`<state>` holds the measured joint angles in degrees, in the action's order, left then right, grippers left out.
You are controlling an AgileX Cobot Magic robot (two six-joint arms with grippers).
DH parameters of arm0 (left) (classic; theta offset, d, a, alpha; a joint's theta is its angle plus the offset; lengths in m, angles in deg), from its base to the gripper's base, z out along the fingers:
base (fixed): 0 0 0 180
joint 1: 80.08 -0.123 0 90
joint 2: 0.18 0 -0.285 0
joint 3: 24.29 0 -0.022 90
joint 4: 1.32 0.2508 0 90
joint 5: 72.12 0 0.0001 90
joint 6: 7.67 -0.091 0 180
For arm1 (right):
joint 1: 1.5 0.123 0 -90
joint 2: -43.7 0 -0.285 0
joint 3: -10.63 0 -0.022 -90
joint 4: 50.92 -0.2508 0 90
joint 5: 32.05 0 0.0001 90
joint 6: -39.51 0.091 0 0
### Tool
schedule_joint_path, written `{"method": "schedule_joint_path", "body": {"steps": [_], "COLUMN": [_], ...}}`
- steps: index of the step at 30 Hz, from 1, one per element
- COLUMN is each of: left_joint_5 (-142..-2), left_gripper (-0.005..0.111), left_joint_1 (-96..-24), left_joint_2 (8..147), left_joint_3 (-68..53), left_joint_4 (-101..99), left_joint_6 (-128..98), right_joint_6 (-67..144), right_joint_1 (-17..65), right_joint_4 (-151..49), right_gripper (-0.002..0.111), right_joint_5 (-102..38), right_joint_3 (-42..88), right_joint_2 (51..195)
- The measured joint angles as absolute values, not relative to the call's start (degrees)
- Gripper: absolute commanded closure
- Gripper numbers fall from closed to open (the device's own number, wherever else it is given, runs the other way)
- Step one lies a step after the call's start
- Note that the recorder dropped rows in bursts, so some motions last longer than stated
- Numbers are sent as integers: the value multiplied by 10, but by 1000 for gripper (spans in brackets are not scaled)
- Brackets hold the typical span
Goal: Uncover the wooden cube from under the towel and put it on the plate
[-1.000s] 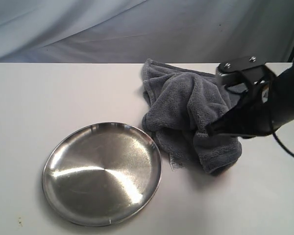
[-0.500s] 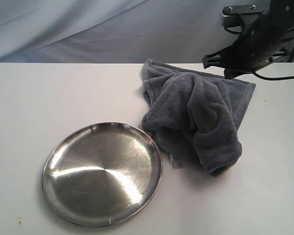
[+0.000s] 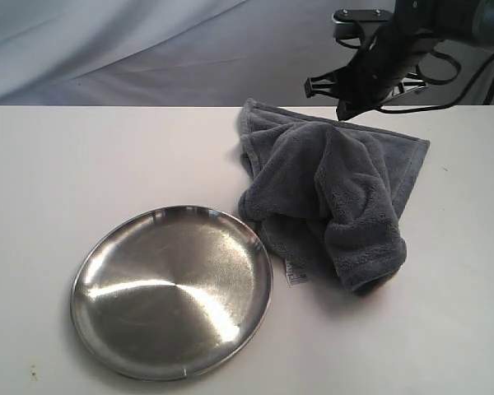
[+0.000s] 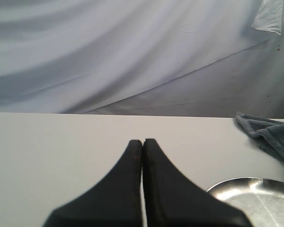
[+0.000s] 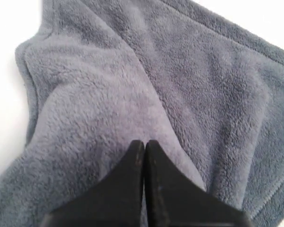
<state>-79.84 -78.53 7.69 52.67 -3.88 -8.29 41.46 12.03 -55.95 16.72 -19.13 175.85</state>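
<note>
The dark grey towel [image 3: 329, 197] lies crumpled on the table, right of the plate, its small white label [image 3: 295, 274] near the plate's edge. The wooden cube is hidden; no part of it shows. The shiny steel plate [image 3: 171, 292] sits empty at the front left. My right gripper [image 3: 339, 99] hangs above the towel's far edge. In the right wrist view this gripper [image 5: 144, 143] is shut with nothing in it, over the fleece of the towel [image 5: 109, 85]. My left gripper [image 4: 142, 142] is shut and empty, over bare table, with the plate's rim [image 4: 246, 182] and a towel corner [image 4: 270, 135] beyond it.
The white table [image 3: 82, 164] runs back to a pale draped backdrop [image 3: 148, 49]. A black cable [image 3: 469, 82] trails from the right arm at the upper right.
My right arm has moved level from above the towel's near right fold, back and a little left to its far edge. The towel stays as it was.
</note>
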Motion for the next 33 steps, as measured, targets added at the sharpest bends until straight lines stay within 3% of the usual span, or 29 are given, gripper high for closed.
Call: {"method": "schedule_joint_path", "body": {"steps": [6, 17, 25, 33], "left_joint_5": [-798, -798, -798, -798], "left_gripper": [105, 105, 105, 105], "left_joint_1": [-785, -785, -785, -785], "left_joint_2": [77, 77, 77, 77], "left_joint_3": [527, 527, 527, 527], "left_joint_4": [-39, -39, -39, -39], "left_joint_6": [-83, -83, -83, -83], "right_joint_6": [409, 379, 334, 316], "right_joint_1": [135, 245, 319, 347], "right_joint_4": [-573, -587, -627, -635], "right_gripper": [108, 108, 108, 108], "right_joint_5": [172, 175, 313, 269], "right_joint_3": [-252, -265, -260, -22], "right_joint_2": [1794, 1813, 1805, 1648]}}
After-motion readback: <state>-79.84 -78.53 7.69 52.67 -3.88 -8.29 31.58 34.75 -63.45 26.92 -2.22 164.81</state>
